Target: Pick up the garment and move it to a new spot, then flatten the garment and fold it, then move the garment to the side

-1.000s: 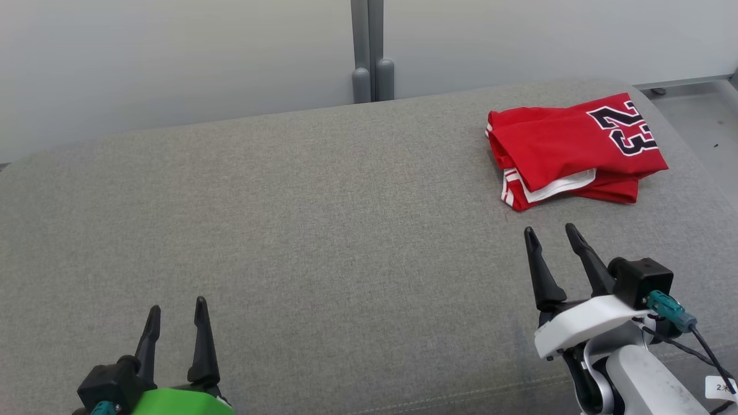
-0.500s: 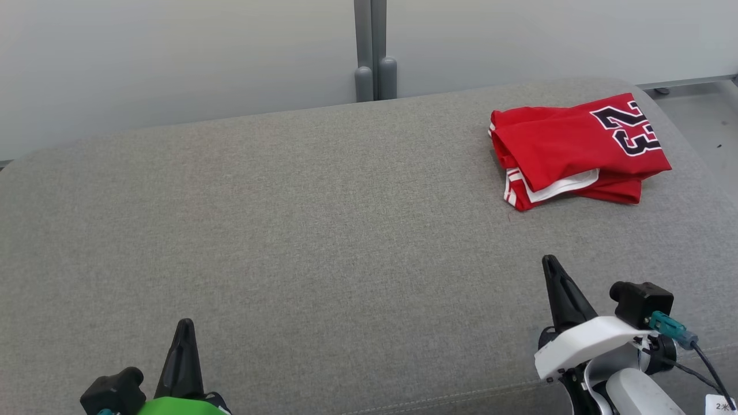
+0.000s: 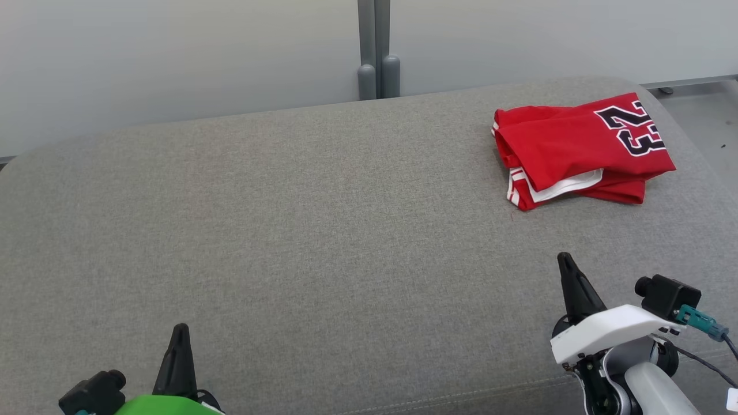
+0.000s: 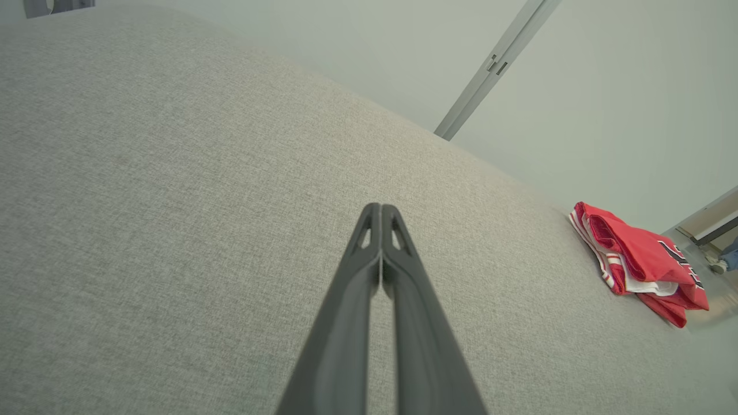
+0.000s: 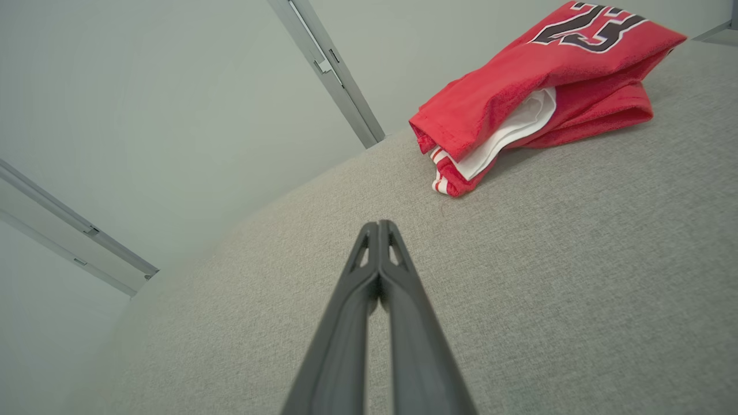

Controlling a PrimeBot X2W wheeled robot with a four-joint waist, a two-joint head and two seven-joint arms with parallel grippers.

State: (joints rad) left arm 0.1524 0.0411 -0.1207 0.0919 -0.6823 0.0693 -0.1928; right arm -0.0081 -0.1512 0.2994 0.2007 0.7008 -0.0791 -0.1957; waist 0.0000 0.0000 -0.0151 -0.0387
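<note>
Garment [image 3: 582, 150] folded — well beyond right end effector [image 3: 565, 262].

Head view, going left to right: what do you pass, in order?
left gripper → post → jersey

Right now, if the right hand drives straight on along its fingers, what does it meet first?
Probably the grey cushion: the shut right hand points at bare fabric, and the red jersey lies just off that line. Depth is unclear.
</note>
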